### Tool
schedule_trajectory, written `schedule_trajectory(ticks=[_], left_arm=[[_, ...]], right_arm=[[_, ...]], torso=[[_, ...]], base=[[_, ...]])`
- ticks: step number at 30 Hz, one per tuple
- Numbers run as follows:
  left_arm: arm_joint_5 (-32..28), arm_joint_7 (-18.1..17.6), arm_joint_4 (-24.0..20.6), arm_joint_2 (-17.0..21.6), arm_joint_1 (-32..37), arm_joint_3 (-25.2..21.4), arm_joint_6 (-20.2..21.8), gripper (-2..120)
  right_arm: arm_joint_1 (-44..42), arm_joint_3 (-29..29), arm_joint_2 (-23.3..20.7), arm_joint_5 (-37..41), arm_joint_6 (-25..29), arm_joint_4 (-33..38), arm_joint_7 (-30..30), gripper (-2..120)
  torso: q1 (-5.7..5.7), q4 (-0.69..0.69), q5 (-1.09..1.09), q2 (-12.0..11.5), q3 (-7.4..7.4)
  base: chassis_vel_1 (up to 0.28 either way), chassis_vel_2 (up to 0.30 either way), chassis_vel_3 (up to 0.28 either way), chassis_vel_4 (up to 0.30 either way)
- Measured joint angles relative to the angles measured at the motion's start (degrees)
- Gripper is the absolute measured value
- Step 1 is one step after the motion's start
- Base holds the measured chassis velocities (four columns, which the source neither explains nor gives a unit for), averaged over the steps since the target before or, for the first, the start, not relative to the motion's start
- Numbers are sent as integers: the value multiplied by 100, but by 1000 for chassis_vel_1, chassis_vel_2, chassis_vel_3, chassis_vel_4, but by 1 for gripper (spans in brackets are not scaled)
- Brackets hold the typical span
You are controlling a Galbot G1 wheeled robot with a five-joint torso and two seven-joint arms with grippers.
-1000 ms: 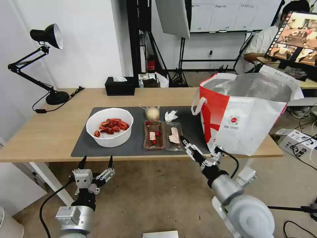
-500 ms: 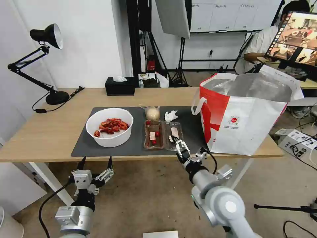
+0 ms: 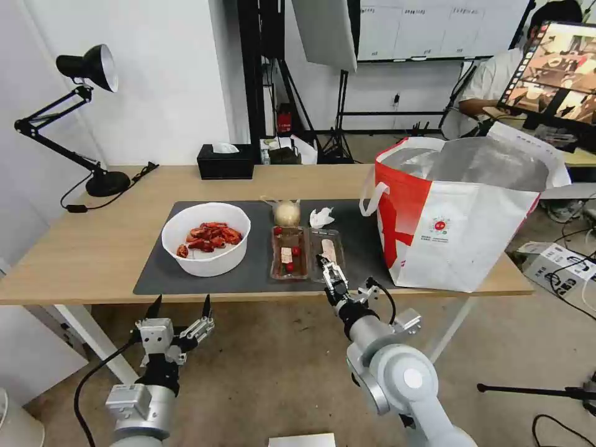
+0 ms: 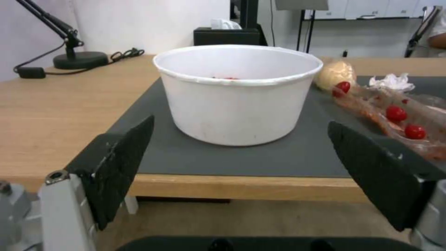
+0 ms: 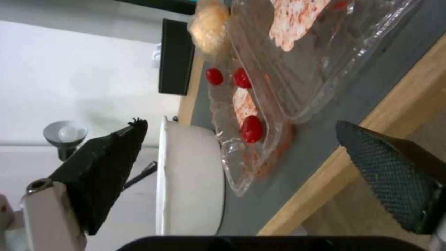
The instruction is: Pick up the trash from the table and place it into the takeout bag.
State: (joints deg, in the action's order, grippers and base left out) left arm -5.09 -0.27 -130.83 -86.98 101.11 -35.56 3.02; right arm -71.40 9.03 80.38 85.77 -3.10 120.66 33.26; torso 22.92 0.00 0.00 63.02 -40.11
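Right claw point(image 3: 328, 270) open at the worktop point(image 3: 93, 248) front edge, tips over the clear tray point(image 3: 307, 254) near end. Left claw point(image 3: 180, 304) open, parked in front of the front edge facing the white bowl point(image 3: 206, 239). Takeout bag point(image 3: 459, 217) stands at the right end.

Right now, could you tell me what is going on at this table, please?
The robot is clearing food waste. Its right gripper is open at the near edge of the clear tray, not yet holding it. The left gripper is open just off the table's front edge, in front of the white bowl of shells. The tissue and small knotted bag lie on the mat beyond the tray. The takeout bag stands open at the right end.
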Motion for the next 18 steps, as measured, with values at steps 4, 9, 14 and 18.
schedule_trajectory(ticks=[4, 9, 14, 18], left_arm=[[-3, -5, -37, 13, 30, -18, 1, 100], [-4, -16, -76, 22, 76, -34, 12, 100], [-2, -18, -85, 24, 84, -34, 14, 100], [-1, -16, -80, 14, 87, -13, 23, 100]], right_arm=[[71, -26, 80, -11, 0, -98, 8, 100], [101, -46, 143, -40, -2, -183, 21, 100], [135, -45, 165, -50, -4, -241, 21, 100], [175, -38, 174, -58, -5, -301, 29, 100]], torso=[[0, 0, 0, 0, 0], [0, 0, 0, 0, 0], [0, 0, 0, 0, 0], [0, 0, 0, 0, 0]], base=[[0, 0, 0, 0], [0, 0, 0, 0], [0, 0, 0, 0], [0, 0, 0, 0]])
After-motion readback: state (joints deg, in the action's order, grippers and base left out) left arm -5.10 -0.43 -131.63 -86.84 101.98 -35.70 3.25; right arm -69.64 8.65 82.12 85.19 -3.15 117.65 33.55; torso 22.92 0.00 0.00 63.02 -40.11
